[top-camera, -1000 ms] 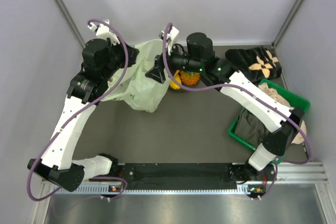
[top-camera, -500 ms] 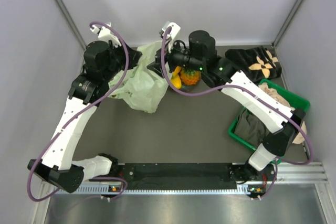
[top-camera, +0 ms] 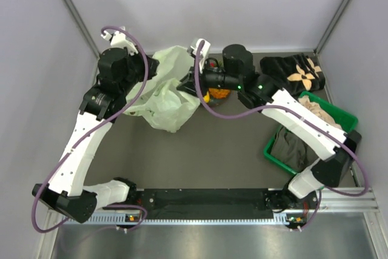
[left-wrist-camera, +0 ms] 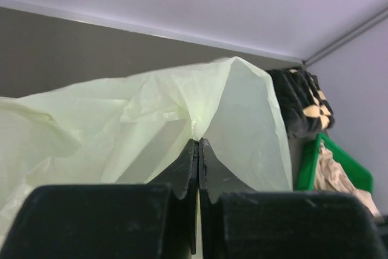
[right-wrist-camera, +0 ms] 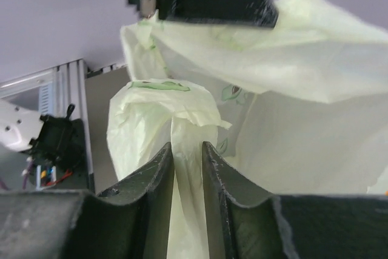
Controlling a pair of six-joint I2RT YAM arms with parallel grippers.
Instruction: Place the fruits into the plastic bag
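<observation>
Left gripper (left-wrist-camera: 198, 150) closed tight, pinching a peak of the plastic bag (left-wrist-camera: 151, 107). Right gripper (right-wrist-camera: 187, 156) clamped on a gathered fold of the same bag. Bag stretched between both, at far side of desk (top-camera: 212, 150). Orange pineapple (top-camera: 221, 94) sat just beside it, under right arm.

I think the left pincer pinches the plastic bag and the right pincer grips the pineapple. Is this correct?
No. The right pincer grips a fold of the plastic bag too, as the right wrist view shows. The left pincer does pinch the bag.
</observation>
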